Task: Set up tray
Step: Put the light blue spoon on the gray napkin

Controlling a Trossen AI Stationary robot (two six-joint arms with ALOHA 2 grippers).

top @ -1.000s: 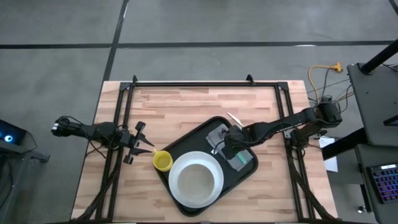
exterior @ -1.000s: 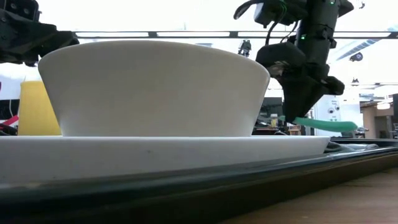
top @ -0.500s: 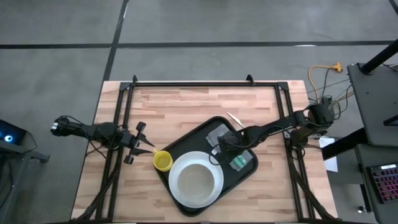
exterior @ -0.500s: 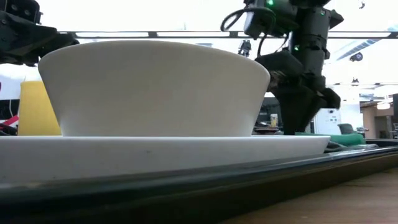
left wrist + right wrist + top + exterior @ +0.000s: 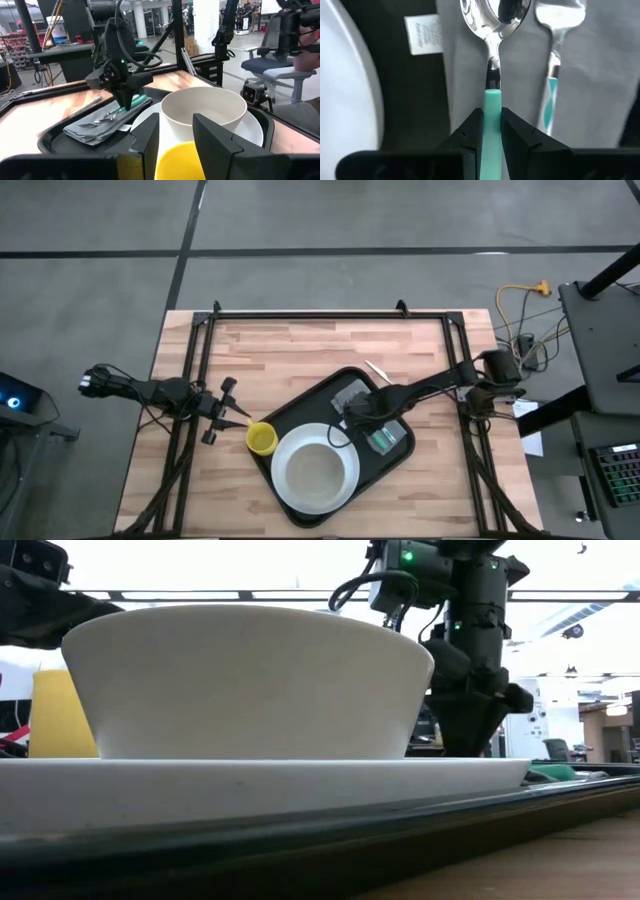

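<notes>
Lowered since 1 s ago: right gripper (image 5: 492, 131), jaws clenched on teal-handled spoon (image 5: 493, 60), spoon resting on grey napkin (image 5: 352, 396), tray (image 5: 312, 406) centre frame. Left gripper (image 5: 226, 416) idle, jaws parted, yellow cup (image 5: 262, 439) just beyond.

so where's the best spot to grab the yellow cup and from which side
Grip the yellow cup by its rim, one finger inside and one outside, coming straight down. It stands upright with its mouth open, at the black tray's edge, the white plate beside it, so a side approach looks cramped. The left claw is open and nearest; the right claw is shut on the teal-handled spoon.
</notes>
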